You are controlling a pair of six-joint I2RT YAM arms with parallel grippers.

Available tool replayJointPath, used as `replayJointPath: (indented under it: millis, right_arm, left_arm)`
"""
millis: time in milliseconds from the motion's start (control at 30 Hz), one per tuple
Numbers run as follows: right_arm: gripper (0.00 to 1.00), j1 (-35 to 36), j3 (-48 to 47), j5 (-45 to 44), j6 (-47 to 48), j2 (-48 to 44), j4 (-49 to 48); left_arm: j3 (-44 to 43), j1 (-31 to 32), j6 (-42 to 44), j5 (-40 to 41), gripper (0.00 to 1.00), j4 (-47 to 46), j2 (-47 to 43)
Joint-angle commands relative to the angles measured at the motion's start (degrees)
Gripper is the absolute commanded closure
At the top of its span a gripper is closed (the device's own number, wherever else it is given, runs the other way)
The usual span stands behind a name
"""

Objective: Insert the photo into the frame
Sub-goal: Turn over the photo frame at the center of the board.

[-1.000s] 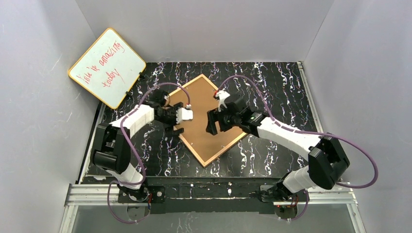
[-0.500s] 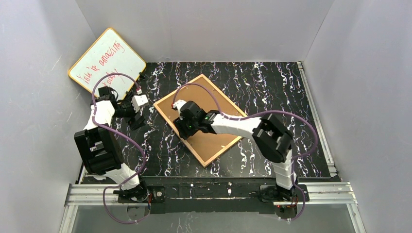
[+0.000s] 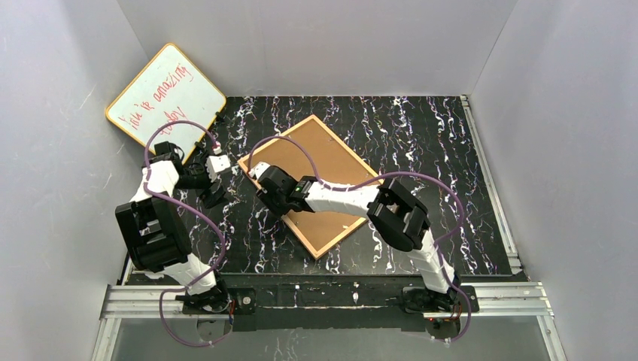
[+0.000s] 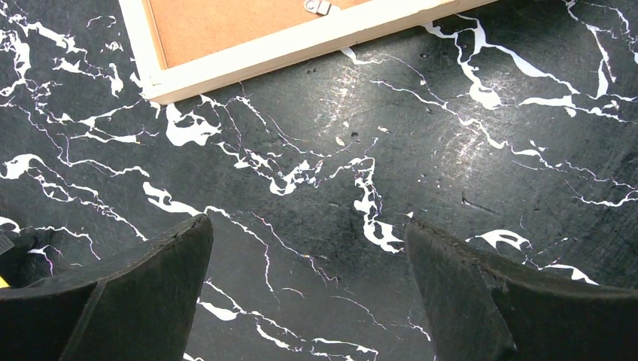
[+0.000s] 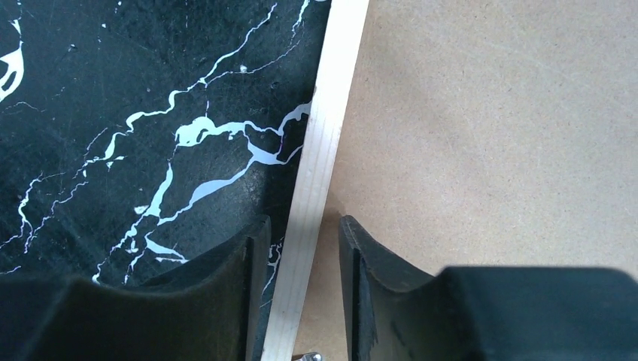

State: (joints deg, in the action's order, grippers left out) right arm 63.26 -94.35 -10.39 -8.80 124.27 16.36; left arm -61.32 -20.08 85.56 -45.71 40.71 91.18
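Frame (image 5: 320, 150) laid face-down on counter (image 4: 451, 113), brown backing board (image 5: 489, 150) seated in it. Photo not seen anywhere; insertion unconfirmed. Right gripper (image 5: 302, 226) half-closed astride frame rail, clamping not discernible. Left gripper (image 4: 307, 226) spread wide, nothing held.

Top view: bright, even, diffuse overhead light; soft short shadows under arms (image 3: 338, 197); no blur. Left wrist: dull glare patch on black bench (image 4: 421, 143), scratches sharp; fingers (image 4: 143, 293) of left pincer (image 4: 307, 226) dark, slightly soft. Right wrist: frame (image 5: 320, 150) rail grain crisp, faint shadow on its inner side; fingers (image 5: 218, 301) of right pincer (image 5: 301, 222) near-black, defocused.
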Motion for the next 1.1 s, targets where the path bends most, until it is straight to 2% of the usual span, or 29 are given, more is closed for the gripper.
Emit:
replayJointPath:
  millis: [0,233,333,433,600,667,833,1067]
  right_arm:
    - [0.56,1.42,-2.81,-4.28,1.72,1.90,1.61]
    - [0.83,2.33,-5.47,-7.22,2.65,3.09,3.83]
    - [0.86,2.39,-5.84,-6.69,2.45,2.99,4.15]
    - [0.98,2.25,-6.55,-5.07,0.90,2.26,4.69]
    - [0.99,1.38,-9.28,2.41,-2.76,-1.87,5.97]
    - [0.99,0.60,-10.05,6.13,-4.29,-3.67,6.60]
    - [0.99,-2.01,-10.98,15.72,-8.31,-7.04,7.84]
    - [0.99,-3.71,-13.86,21.23,-9.78,-9.52,10.95]
  left_arm:
    - [1.35,-0.27,2.04,-2.56,0.02,0.54,-2.30]
    - [4.56,-0.27,7.90,-6.14,0.02,-0.38,-3.46]
    - [7.95,-0.33,14.86,-7.86,0.02,-0.39,-4.54]
    - [11.28,-0.19,22.77,-9.97,0.02,-0.50,-6.11]
    - [16.18,0.15,40.45,-11.13,0.02,-1.43,-8.65]
    - [18.02,0.42,43.96,-12.37,0.02,-4.67,-10.67]
    - [24.09,1.60,45.56,-15.77,0.02,-20.21,-16.46]
    - [23.82,5.11,50.83,-14.44,0.02,-23.70,-17.19]
